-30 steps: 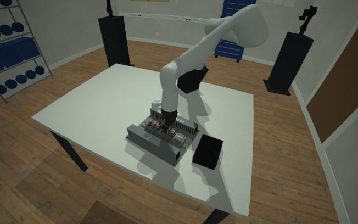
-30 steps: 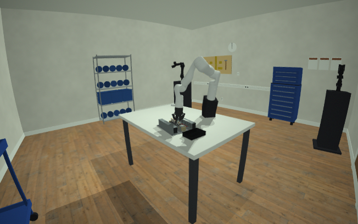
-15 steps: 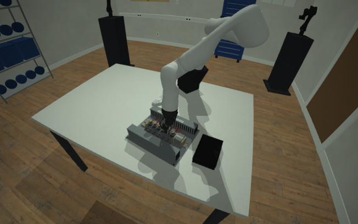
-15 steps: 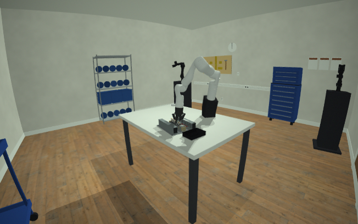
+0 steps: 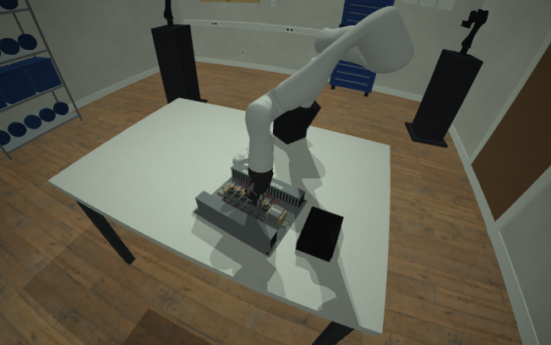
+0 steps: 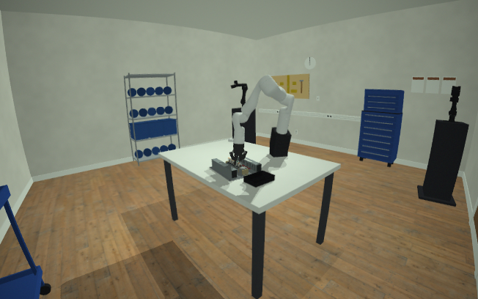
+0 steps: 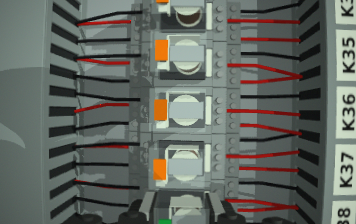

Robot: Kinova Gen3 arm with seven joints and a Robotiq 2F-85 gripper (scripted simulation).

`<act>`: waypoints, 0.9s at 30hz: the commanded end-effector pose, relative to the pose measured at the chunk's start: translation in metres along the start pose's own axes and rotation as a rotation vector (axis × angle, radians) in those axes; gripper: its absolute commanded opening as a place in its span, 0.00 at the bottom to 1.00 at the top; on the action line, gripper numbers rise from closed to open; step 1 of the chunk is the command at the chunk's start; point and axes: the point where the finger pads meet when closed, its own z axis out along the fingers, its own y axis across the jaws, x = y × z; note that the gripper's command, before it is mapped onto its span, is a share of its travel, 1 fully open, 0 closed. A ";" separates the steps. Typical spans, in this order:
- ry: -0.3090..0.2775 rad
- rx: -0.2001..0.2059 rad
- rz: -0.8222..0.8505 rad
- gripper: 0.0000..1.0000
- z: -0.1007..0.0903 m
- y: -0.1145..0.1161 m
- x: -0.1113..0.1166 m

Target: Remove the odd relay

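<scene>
The grey relay panel (image 5: 249, 209) lies flat on the white table, also seen in the exterior view (image 6: 235, 166). In the wrist view a column of relays with orange buttons (image 7: 161, 110) runs up the panel between red and black wires. At the bottom edge sits a relay with a green button (image 7: 181, 209), partly cut off. My gripper (image 7: 181, 208) (image 5: 253, 197) is shut on this green-button relay, fingers on either side of it, and the relay sits in its socket in the row. The black parts tray (image 5: 319, 232) stands right of the panel.
The arm's black base (image 5: 296, 120) stands on the table behind the panel. Labels K35 to K37 (image 7: 346, 110) run down the panel's right side. Black pedestals, a blue cabinet and a shelf stand around the room.
</scene>
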 end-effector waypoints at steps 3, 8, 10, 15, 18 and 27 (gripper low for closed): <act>0.000 -0.006 0.000 0.00 -0.001 -0.001 0.000; 0.000 -0.020 0.000 0.00 -0.001 -0.002 0.000; 0.000 -0.023 0.000 0.00 -0.001 -0.002 0.000; 0.000 -0.024 0.000 0.00 -0.001 -0.002 0.000; 0.000 -0.027 0.000 0.00 -0.001 -0.002 0.000; 0.000 -0.049 0.000 0.00 -0.001 -0.002 0.000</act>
